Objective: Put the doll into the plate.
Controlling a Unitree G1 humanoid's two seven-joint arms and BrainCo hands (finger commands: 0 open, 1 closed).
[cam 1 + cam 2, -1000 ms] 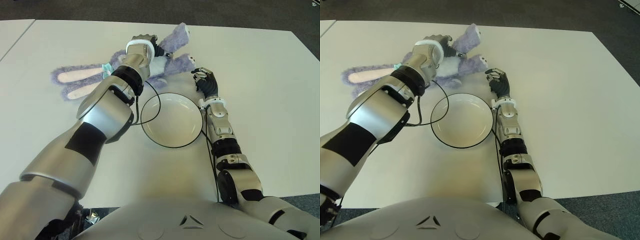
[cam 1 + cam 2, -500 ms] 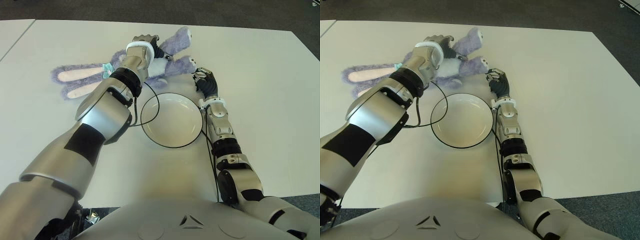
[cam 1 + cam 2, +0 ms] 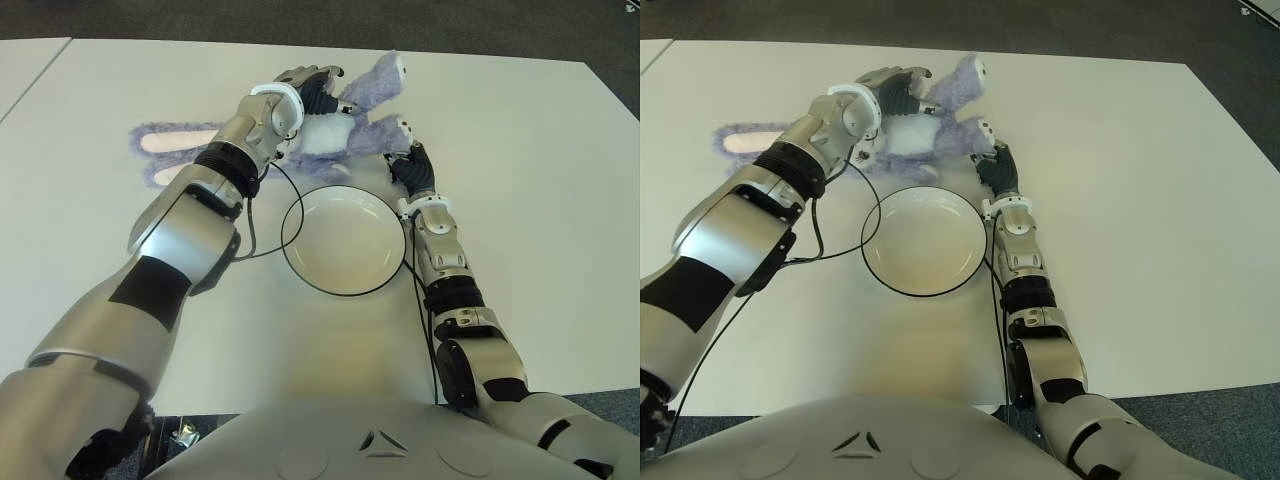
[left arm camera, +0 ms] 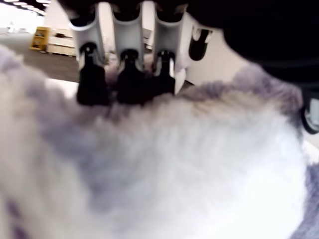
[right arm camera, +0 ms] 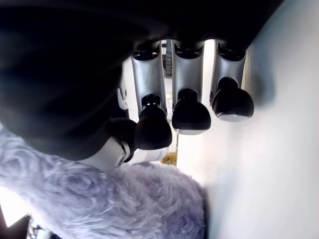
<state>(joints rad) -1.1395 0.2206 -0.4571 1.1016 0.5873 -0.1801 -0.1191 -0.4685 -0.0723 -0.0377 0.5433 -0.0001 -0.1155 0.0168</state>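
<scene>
Doll (image 3: 335,128) in left hand (image 3: 305,88) fingers' grip beyond plate (image 3: 345,240), right hand (image 3: 414,167) fingers loose beside.

L arm is stretched far out and across, elbow a bit bent, with the left robot hand (image 3: 305,90) at the far end; its dark fingers (image 4: 130,74) curl down and press into soft fur, opening on it. R arm reaches straight fwd, forearm low, and the right robot hand (image 3: 412,165) has its fingers (image 5: 189,112) bent, tips close together, w/ fur just beside them.
</scene>
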